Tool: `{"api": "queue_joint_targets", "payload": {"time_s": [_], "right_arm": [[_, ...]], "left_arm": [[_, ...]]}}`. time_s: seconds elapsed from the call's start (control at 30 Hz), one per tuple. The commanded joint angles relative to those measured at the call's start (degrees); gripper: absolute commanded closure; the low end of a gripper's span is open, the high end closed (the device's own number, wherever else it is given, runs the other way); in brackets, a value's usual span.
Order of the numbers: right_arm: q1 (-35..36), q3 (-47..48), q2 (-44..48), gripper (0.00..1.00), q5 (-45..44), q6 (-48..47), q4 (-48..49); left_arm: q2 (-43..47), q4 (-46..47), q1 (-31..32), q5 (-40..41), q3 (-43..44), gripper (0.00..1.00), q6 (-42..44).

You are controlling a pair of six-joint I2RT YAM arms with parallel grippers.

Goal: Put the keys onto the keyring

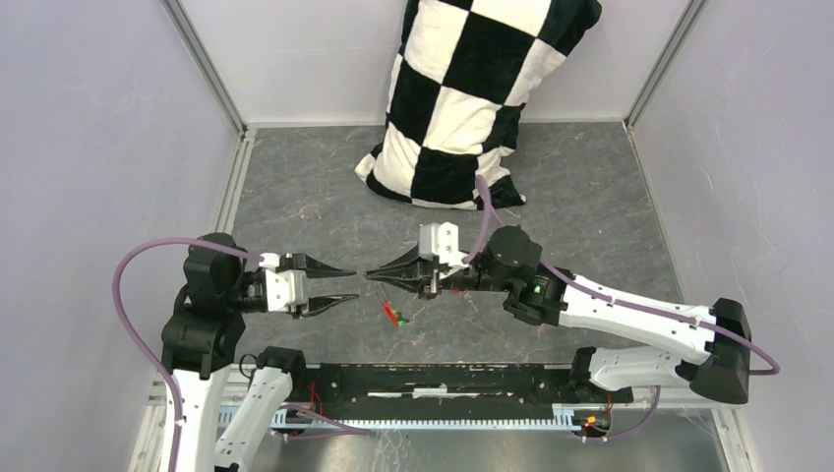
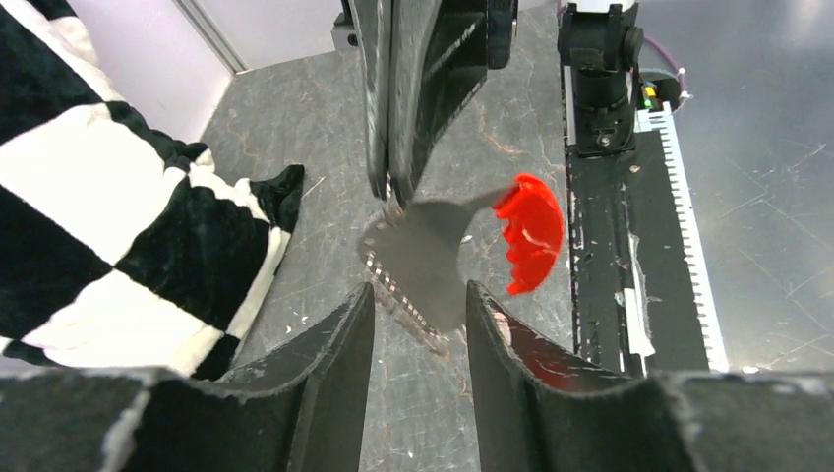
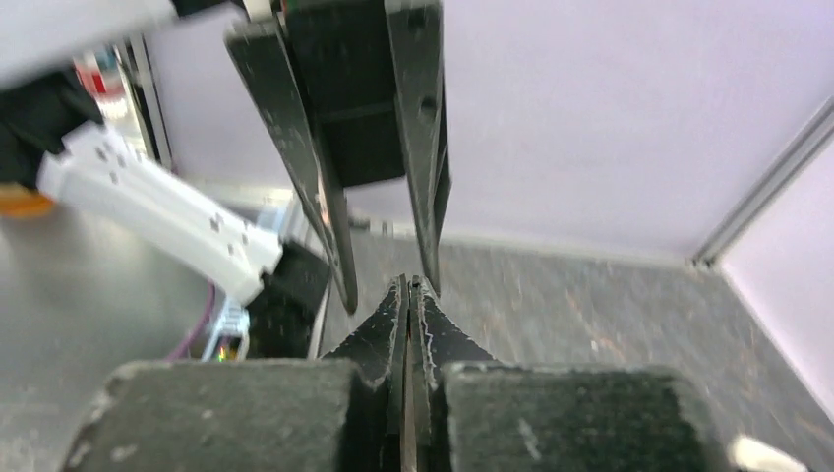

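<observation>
The right gripper (image 2: 391,187) has its two fingers pressed tight together. They pinch the top edge of the keyring (image 2: 423,261), on the grey part of its flat fob. The fob hangs from the tips. In the left wrist view its red part sticks out at 3 o'clock.

The left gripper (image 1: 354,285) has its fingers apart, one on each side of the fob's low end (not touching it, as far as I can tell).

From above, the two grippers point at each other, tips close together, near the middle of the table (image 1: 590,197). A tiny green key (image 1: 398,320) shows at 5 o'clock from the tips, just beside a red bit. I cannot tell if it is on the ring. A black-and-white checked pillow (image 1: 462,98) leans at 12 o'clock, by the back wall.
</observation>
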State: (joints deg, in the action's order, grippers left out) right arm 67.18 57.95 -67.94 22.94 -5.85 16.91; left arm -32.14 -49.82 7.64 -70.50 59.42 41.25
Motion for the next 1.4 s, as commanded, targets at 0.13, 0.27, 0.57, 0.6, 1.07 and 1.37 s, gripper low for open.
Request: {"api": "queue_joint_targets", "payload": {"time_s": [0.13,0.27,0.57,0.6,1.07,1.37], "right_arm": [[-0.3,-10.3,-0.9,1.00,1.8,16.7,47.1],[-0.3,-12.3,-3.5,1.00,0.9,20.6,58.7],[1.1,-11.1,-8.9,1.00,-0.8,22.8,66.8],[1.2,-10.7,-9.3,1.00,-1.0,22.8,67.1],[3.8,-7.6,-15.7,1.00,-1.9,22.9,70.5],[4.3,-8.4,-15.2,1.00,-1.8,22.1,70.0]], "left_arm": [[1.5,26.4,0.3,-0.7,-2.3,0.62,-34.3],[0.4,33.7,0.3,-1.9,-2.5,0.67,-44.5],[-0.6,32.6,0.3,-10.1,-0.1,0.68,-45.6],[-0.6,32.5,0.3,-10.3,0.2,0.67,-45.7],[-1.0,32.6,0.3,-10.3,1.0,0.67,-46.0],[-0.2,31.3,0.3,-9.9,0.8,0.92,-42.4]]}}
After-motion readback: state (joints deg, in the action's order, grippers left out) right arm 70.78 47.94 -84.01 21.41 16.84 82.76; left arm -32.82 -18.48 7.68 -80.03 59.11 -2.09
